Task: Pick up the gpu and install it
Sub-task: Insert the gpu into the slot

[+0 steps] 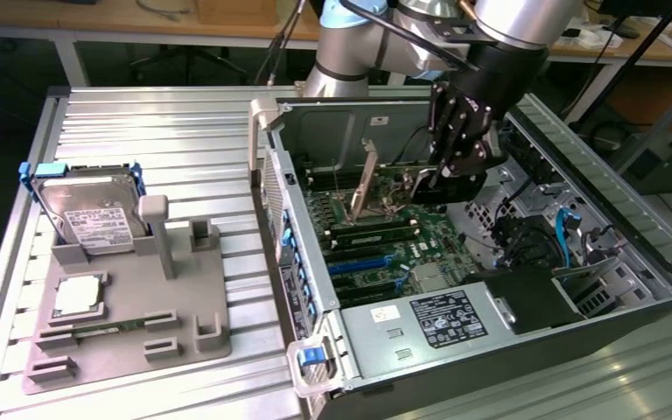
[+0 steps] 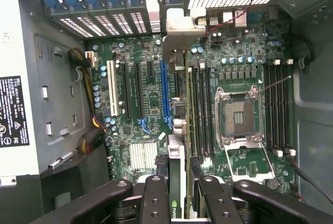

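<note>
Right now my pincer [image 2: 176, 195] is pinching the gpu [image 2: 176, 130] by its upper edge, the card standing on edge directly beneath me inside the open computer case [image 1: 616, 289]; its long axis runs along the motherboard [image 2: 145, 104] slots, silver bracket [image 2: 179, 26] toward the case's rear wall
</note>
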